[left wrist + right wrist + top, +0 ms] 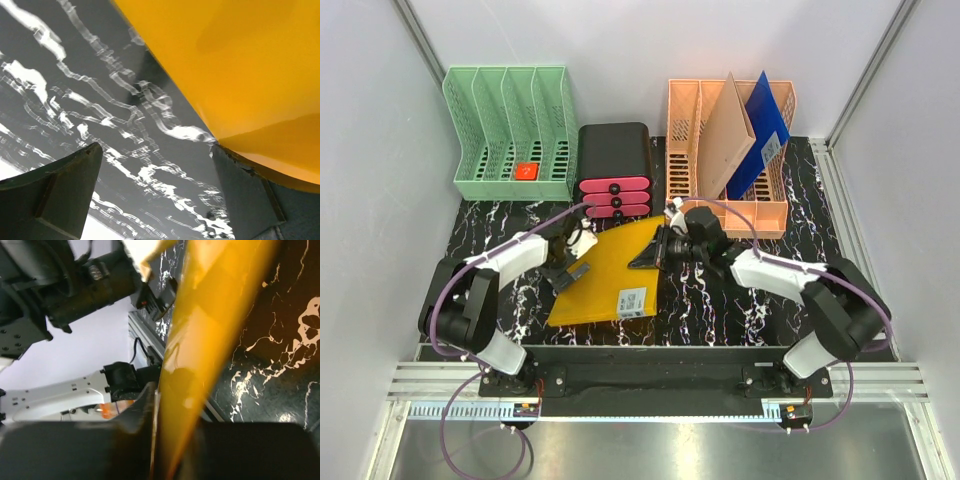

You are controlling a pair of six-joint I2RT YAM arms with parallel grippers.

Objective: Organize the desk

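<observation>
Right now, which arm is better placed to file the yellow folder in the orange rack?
Right. The right gripper is shut on the folder next to the rack; the left gripper sits open at the folder's other edge.

My tabletop (710, 305) is black with white marble veining, and a black rail (650, 355) runs along its near edge. Three things stand directly on its far side: a green file rack (510, 130) at my left, a black drawer unit (614, 170) with three pink fronts just beside it, and an orange file rack (760, 215) at my right. Nearer me, a yellow folder (605, 280) lies tilted. Its near edge seems to rest on the surface and its far corner is raised.
</observation>
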